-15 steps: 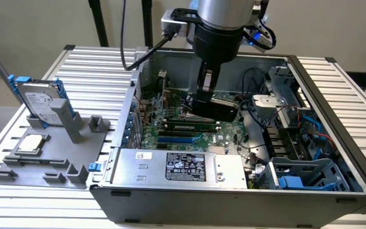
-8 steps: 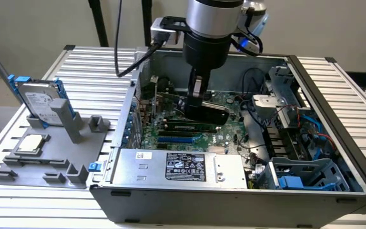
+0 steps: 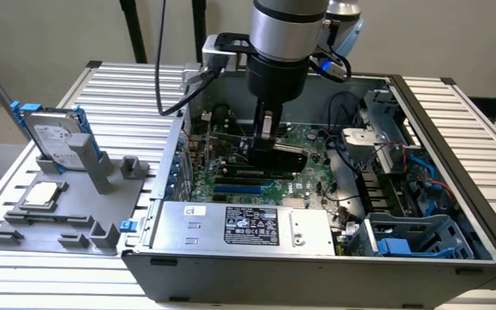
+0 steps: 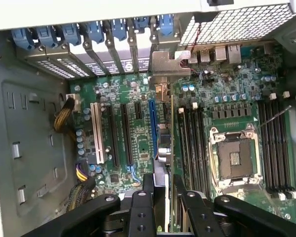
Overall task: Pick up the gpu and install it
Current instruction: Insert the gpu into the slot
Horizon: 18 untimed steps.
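Reaching down into the open computer case (image 3: 317,271), the gripper (image 3: 265,143) pinches the gpu (image 3: 278,158) by its upper edge, so the black card hangs on edge inside the case, over the green motherboard (image 3: 304,139). In the wrist view the two black fingers (image 4: 138,210) sit on either side of the thin card, pressed against its faces. The card's silver bracket (image 4: 162,61) lies at the row of slot covers along the case's rear wall. The card runs just beside the long blue slot (image 4: 152,123), between that slot and the memory sockets. Whether its lower edge sits in a slot, I cannot tell. The bare processor socket (image 4: 235,155) lies further across the motherboard, well apart from the card.

The case lies on its side with its cover off, on a desk (image 3: 480,129) of ribbed silver metal slats. Inside the case, the grey power supply (image 3: 239,226) with its black label fills the near wall, and a blue-grey drive cage (image 3: 412,239) sits in the near corner.

Beside the case, on the exterior view's left, a grey fixture tray (image 3: 67,219) rests on the slats. It carries a silver hard drive (image 3: 54,139) with blue rails standing upright and a small square processor chip (image 3: 41,194) lying flat.

Behind the case stands a plain pale wall (image 3: 50,32), with black poles (image 3: 132,29) rising in front of it. A black cable (image 3: 163,64) hangs down from above and loops back up to the camera on the robot's wrist.
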Each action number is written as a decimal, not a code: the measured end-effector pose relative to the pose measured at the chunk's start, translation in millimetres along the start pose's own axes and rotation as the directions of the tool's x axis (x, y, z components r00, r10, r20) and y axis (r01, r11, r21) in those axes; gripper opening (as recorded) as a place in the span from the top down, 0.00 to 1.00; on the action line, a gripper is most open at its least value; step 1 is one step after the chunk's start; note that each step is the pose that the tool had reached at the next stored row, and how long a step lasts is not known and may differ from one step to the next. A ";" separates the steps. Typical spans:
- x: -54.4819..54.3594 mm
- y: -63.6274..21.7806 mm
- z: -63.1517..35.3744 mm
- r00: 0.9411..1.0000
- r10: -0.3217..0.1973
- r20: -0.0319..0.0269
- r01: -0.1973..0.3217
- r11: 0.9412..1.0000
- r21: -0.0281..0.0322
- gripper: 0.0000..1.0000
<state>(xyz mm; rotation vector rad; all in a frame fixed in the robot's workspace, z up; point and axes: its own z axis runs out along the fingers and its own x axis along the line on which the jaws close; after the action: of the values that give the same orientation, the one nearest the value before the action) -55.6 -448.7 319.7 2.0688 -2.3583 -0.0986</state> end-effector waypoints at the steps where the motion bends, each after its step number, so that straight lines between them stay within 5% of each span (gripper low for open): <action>1: 0.4 2.4 1.9 1.000 -0.002 0.000 0.002 1.000 0.000 0.74; 5: 2.4 12.2 8.3 1.000 -0.005 0.000 0.005 1.000 0.003 0.74; 18: 12.2 30.9 19.9 1.000 -0.013 0.004 0.012 0.999 0.037 0.74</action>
<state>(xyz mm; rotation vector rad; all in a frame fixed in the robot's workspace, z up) -88.6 -455.9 300.9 2.1017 -2.3678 -0.0604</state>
